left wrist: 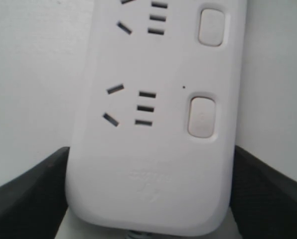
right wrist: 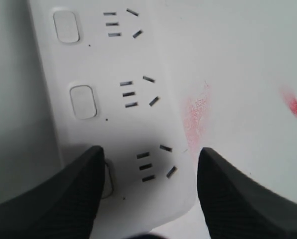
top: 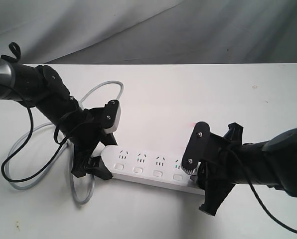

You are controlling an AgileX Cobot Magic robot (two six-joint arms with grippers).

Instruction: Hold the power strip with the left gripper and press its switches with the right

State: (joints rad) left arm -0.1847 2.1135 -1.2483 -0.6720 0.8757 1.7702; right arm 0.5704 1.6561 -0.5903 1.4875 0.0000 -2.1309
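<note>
Clamping power strip (top: 148, 167), left tool (left wrist: 151, 149), right tool (right wrist: 151, 151) spread above

power strip (top: 149, 173): white, rounded ends, flat on worktop (top: 238, 99) near front edge, bit slanted | grey cord (top: 111, 83): loops off toward left edge | switches (top: 138, 170): small white squarish, one per socket | left gripper (left wrist: 149, 153): clamped across cord end | right gripper (right wrist: 149, 152): jaws wide, finger over a switch
</note>
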